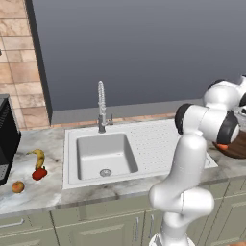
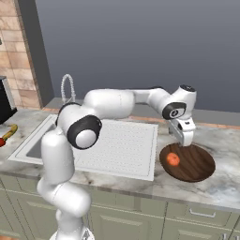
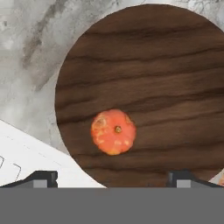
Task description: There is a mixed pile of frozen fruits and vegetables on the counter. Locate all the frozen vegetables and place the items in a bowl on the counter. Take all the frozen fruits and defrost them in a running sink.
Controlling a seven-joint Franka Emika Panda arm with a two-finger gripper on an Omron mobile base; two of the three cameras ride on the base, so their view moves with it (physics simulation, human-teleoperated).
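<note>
Now the end effector (image 2: 183, 137) hangs released above the bowl (image 2: 199, 164), where the tomato (image 3: 113, 132) lies, and the risk is mis-sorting at the table's (image 1: 33, 192) far end: the red pepper piece (image 1: 39, 173) touches the banana (image 1: 38, 157), with the round fruit (image 1: 18, 187) nearby.

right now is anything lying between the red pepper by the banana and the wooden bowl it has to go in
Yes: the sink and its drainboard lie between the red pepper at the counter's left end and the bowl on the right. The open gripper hangs above the bowl, where the tomato already lies.
</note>
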